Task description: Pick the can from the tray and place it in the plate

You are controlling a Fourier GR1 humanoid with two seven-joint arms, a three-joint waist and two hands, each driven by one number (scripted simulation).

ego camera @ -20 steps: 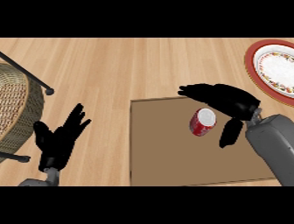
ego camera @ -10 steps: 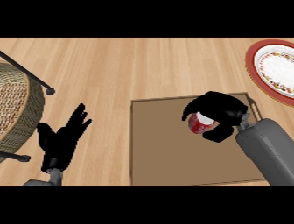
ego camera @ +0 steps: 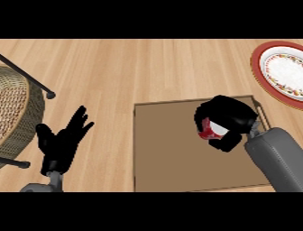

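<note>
Head view shows the right hand (ego camera: pixel 226 118), spread a second ago, now curled round the can (ego camera: pixel 211 130) on the tray (ego camera: pixel 167 153). The grasp looks made, so lifting toward the plate (ego camera: pixel 288 72) should follow.

The can (ego camera: pixel 212 130) is red with a pale end (only a sliver of it shows), enclosed by the curled fingers of the right hand (ego camera: pixel 226 112) over the flat brown tray (ego camera: pixel 167 153), right of the frame's centre. The plate (ego camera: pixel 255 63), white with a patterned band and a red rim, lies at upper right, apart from the tray.
</note>
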